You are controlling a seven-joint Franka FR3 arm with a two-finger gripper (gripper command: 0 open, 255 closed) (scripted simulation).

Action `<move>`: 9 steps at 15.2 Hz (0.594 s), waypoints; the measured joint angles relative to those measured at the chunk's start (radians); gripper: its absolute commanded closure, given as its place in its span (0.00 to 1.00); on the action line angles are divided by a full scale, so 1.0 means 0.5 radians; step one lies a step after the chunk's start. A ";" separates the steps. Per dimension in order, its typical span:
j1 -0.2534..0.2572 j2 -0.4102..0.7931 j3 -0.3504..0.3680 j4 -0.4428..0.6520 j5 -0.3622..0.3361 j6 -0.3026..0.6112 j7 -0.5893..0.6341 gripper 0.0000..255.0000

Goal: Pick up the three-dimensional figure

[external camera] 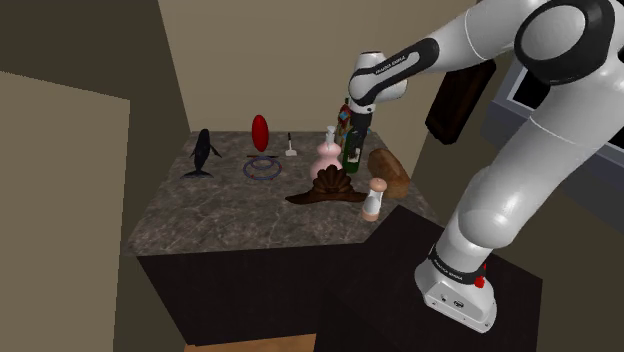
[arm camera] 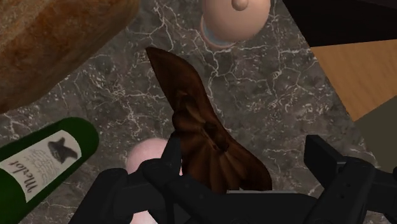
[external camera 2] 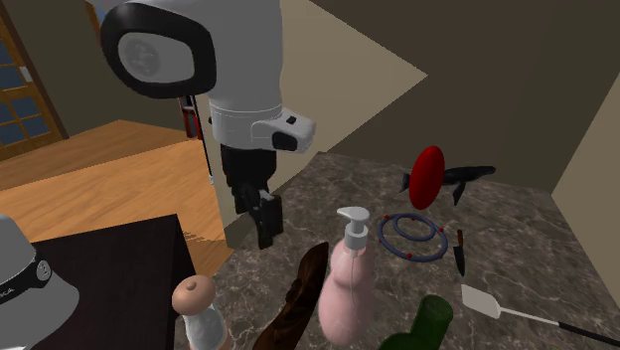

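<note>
A dark brown, ridged, fan-shaped figure [external camera: 325,187] with long pointed wings lies flat on the marble counter [external camera: 230,220]. My black gripper [external camera: 352,140] hangs above its back edge, pointing down. In the wrist view the figure [arm camera: 203,127] runs up between the fingers. My gripper [arm camera: 245,153] is open, the fingers standing apart on either side of the figure's wide end without clasping it. From the second exterior view the gripper [external camera 2: 263,224] hovers well above the counter.
Close around the figure stand a pink soap dispenser [external camera: 327,152], a green wine bottle [arm camera: 44,159], a bread loaf [external camera: 390,170] and a small shaker [external camera: 375,198]. Further off are a dark whale figurine [external camera: 203,155], a red oval [external camera: 260,132] on a ring stand, and a spatula [external camera 2: 487,301].
</note>
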 measured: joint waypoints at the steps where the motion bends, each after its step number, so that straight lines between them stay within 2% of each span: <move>1: 0.006 0.098 -0.022 0.032 0.047 0.047 -0.081 0.00; 5: -0.007 0.452 -0.064 0.202 0.245 0.149 -0.403 0.00; 9: -0.070 0.814 -0.027 0.424 0.447 0.194 -0.694 0.00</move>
